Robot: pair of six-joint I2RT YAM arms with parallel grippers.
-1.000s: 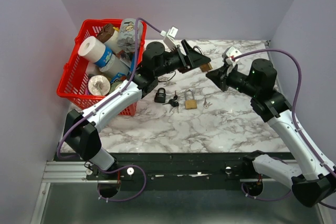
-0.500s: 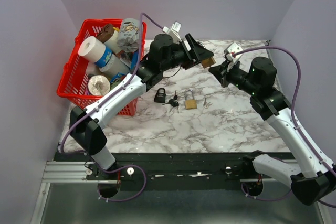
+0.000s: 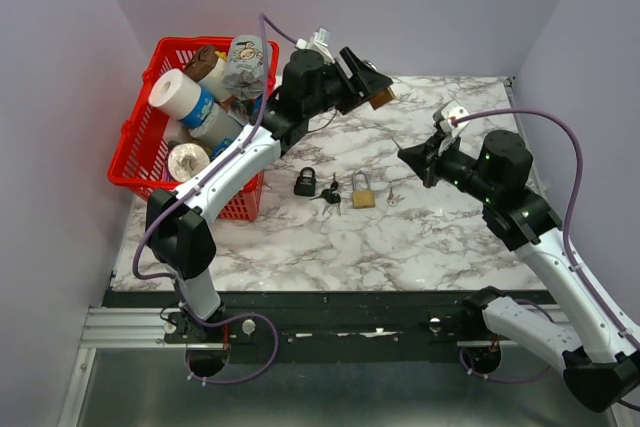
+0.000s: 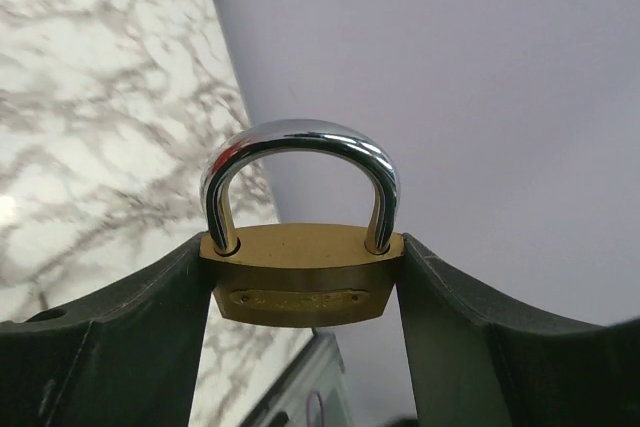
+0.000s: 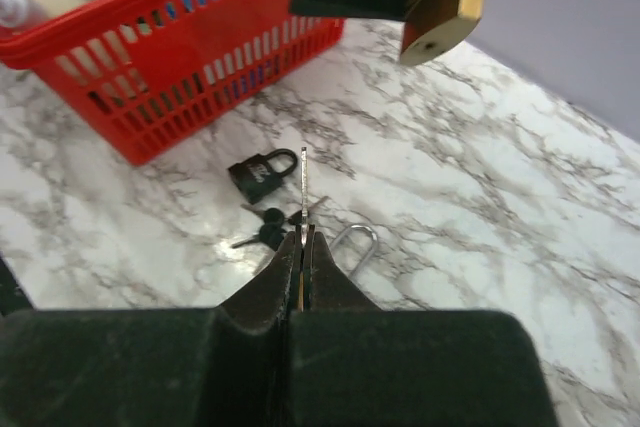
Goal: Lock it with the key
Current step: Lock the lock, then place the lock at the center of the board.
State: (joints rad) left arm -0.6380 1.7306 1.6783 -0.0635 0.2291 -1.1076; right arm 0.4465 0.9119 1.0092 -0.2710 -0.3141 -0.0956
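Note:
My left gripper (image 3: pixel 372 90) is raised over the back of the marble table (image 3: pixel 440 237) and shut on a brass padlock (image 3: pixel 381 99). In the left wrist view the padlock (image 4: pixel 300 282) is clamped by its sides between both fingers, with its steel shackle pushed into the body. My right gripper (image 3: pixel 408 156) hangs to the right of the padlock and lower, apart from it. It is shut on a thin silver key (image 5: pixel 303 192) that sticks out past the fingertips, seen edge on. From the right wrist, the held padlock (image 5: pixel 445 2) shows at the top, its bottom face toward the key.
On the table lie a black padlock (image 3: pixel 305 183), dark-headed keys (image 3: pixel 329 197), a second brass padlock (image 3: pixel 362 192) and small silver keys (image 3: pixel 392 196). A red basket (image 3: pixel 135 162) full of household items stands at the back left. Walls close in the back and right.
The left gripper has carried the padlock back toward the wall. The right gripper has closed fully and drawn slightly down and away, so the gap between key and padlock has widened.

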